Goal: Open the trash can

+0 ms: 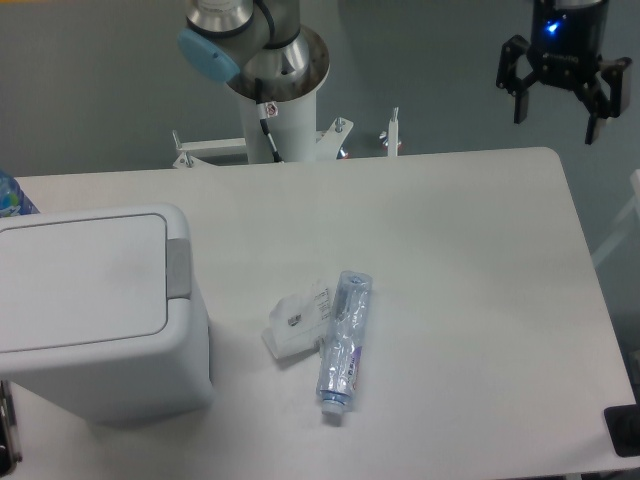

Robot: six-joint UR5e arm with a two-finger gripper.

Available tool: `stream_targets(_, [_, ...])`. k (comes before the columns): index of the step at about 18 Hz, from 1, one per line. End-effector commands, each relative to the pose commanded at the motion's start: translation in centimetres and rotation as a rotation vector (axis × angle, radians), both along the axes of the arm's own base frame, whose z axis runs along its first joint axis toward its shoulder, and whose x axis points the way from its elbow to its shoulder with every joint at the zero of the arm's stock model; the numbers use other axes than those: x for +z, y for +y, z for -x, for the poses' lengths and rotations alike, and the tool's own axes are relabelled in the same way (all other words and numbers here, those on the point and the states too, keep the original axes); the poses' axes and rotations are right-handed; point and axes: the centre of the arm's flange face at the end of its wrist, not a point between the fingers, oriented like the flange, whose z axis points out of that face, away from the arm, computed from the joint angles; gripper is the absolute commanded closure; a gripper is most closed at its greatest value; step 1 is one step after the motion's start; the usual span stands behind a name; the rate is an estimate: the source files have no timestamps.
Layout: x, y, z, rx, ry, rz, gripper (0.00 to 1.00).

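Camera view, fixed, looking down on a white table point(470, 300) with rounded corners against a grey backdrop.

Item 1: trash can point(100, 310), large boxy white plastic bin, standing at the table's left edge toward the near-left corner. Flat white lid point(80, 280) shut and lying level; grey push-button strip point(178, 269) along the lid's right edge, facing the table's middle.

Item 2: gripper point(558, 110), black, two-fingered, with a blue light on its body, hanging in the air above and just beyond the table's far-right corner. Fingers spread apart, grasping nothing. Well apart from the trash can, which sits at the opposite side of the table.

Item 3: robot arm base point(275, 95), white column with a silver joint and a light-blue cap, mounted behind the middle of the table's far edge.

Item 4: clear plastic bottle point(345, 345), lying on its side near the table's centre toward the near edge, cap end toward the near edge, printed label along its length.

Item 5: small translucent packet point(297, 322) with a printed label, touching the bottle's left side; possibly a plastic bag or case, the view being too soft to tell.

Item 6: blue-and-green object point(10, 195), cut off at the left edge of view behind the trash can; not identifiable.

Item 7: dark object point(625, 432), partly visible at the table's near-right corner.
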Motion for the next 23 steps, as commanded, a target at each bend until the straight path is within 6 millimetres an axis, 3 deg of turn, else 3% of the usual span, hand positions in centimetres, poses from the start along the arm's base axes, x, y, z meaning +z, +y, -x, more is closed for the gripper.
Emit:
stream_targets(5, [0.1, 0.3, 0.0, 0.015, 0.021, -0.012, 0.0])
stream_targets(11, [0.4, 3.9, -2.1, 0.129, -0.029, -0.071, 0.0])
stream_targets(23, [1.3, 16.4, -10.1, 0.515, -0.173, -0.328, 0.0])
